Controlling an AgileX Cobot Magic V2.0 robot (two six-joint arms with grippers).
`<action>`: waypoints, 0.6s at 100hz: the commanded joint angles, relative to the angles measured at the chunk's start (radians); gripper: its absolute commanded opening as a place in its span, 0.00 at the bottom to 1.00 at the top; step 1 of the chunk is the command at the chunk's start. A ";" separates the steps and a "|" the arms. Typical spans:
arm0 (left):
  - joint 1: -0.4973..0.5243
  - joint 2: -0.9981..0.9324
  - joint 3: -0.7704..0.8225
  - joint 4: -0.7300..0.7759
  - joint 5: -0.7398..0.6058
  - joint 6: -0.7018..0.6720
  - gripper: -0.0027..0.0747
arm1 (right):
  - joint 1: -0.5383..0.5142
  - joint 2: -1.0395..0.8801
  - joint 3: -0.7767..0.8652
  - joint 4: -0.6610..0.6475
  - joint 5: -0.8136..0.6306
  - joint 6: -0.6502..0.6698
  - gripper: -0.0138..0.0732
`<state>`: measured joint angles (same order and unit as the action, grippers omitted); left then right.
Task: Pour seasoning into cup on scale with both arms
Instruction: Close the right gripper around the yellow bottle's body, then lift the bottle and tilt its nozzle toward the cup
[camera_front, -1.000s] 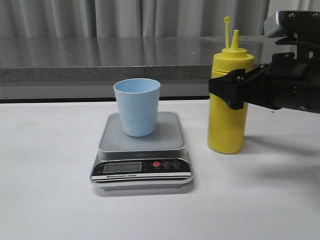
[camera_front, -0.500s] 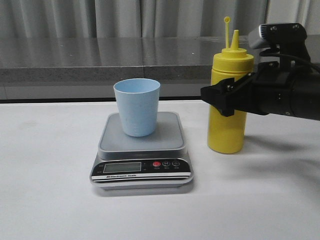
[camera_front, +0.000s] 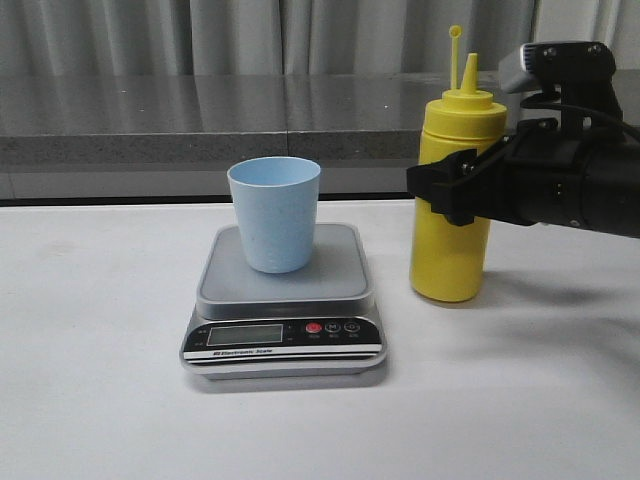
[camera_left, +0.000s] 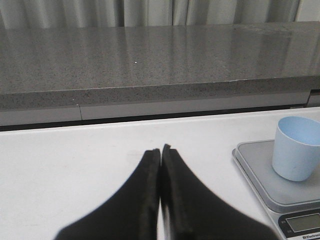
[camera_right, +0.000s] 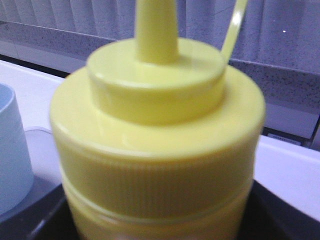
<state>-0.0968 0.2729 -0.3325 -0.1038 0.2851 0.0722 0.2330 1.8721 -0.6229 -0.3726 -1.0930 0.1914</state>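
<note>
Change: the seasoning bottle (camera_front: 453, 190) is sitting higher than half a second ago, its nozzle tip risen and its base shifted slightly toward 9 o'clock; the cup and scale are staying put.
Scale: the digital kitchen scale (camera_front: 284, 318) is lying nearest, at 6 o'clock on the white table (camera_front: 90, 390); a flat silver-grey rounded-square platform, a black front panel with an LCD and a red button.
Cup: the pale blue tapered cup (camera_front: 274, 213) is standing upright on the platform, smooth plastic, no handle.
Right gripper: the right gripper (camera_front: 462, 187) is reaching in level from 3 o'clock, its black fingers closing around the bottle's upper body; glossy yellow plastic with a ribbed collar, conical nozzle and thin tethered cap fills the right wrist view (camera_right: 159, 145).
Left gripper: the left gripper (camera_left: 160, 150) is hanging over bare table, its fingers pressed together on nothing, the cup (camera_left: 297, 148) off to one side.
Far: a grey speckled stone ledge (camera_front: 200, 120) is running at 12 o'clock.
</note>
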 joint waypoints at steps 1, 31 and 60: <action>0.003 0.008 -0.026 -0.009 -0.076 -0.010 0.01 | -0.002 -0.074 -0.022 -0.001 -0.075 -0.040 0.50; 0.003 0.008 -0.026 -0.009 -0.076 -0.010 0.01 | 0.007 -0.216 -0.120 -0.153 0.280 -0.134 0.50; 0.003 0.008 -0.026 -0.009 -0.076 -0.010 0.01 | 0.116 -0.239 -0.343 -0.351 0.698 -0.136 0.50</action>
<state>-0.0968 0.2729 -0.3325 -0.1038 0.2851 0.0722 0.3159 1.6856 -0.8798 -0.6738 -0.4600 0.0657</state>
